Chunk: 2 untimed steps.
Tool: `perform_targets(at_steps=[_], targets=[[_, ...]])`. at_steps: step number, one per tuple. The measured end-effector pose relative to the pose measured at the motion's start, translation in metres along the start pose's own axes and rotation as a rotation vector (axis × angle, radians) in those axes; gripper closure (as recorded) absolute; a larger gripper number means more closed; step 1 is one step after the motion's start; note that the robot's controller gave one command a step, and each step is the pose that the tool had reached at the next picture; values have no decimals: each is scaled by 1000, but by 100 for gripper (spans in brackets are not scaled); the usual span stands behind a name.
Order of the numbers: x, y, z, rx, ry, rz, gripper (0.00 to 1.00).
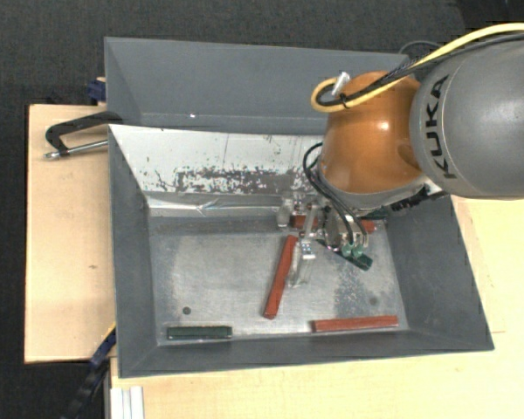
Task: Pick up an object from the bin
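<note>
Red-brown and slender, a stick (277, 288) lies slantwise near the middle of the bin (244, 85), its upper end towards the back wall and its lower end towards the front edge; the claw (304, 250) stands at that upper end, touching it or just beside it, I cannot tell which; nor can I tell whether the claw is released or clenched, the wrist's metalwork hiding too much.

To do the grasp well, I judge, the claw should close across the stick's narrow width, squarely to its length; a hold so near the end would likely let the long free part droop and swing, so a place nearer the middle would serve better; the lift should go straight up, clear of the back wall. A second red stick (355, 324) along the front edge and a dark green bar (198, 331) by the front left corner lie well apart and should not hinder.

The arm (489, 103) comes in over the bin's back right corner; its orange cover (367, 138) hangs above the claw, wrist turned downward.
</note>
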<state>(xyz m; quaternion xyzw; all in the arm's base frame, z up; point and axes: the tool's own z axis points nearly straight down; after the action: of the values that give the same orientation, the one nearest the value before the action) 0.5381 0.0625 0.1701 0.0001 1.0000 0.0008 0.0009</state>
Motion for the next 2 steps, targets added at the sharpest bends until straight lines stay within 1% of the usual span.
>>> perform_targets(at_steps=[1,2], targets=[[-2,-8,51,1,-5,-324,0],[-1,-6,52,-1,2,-487,0]])
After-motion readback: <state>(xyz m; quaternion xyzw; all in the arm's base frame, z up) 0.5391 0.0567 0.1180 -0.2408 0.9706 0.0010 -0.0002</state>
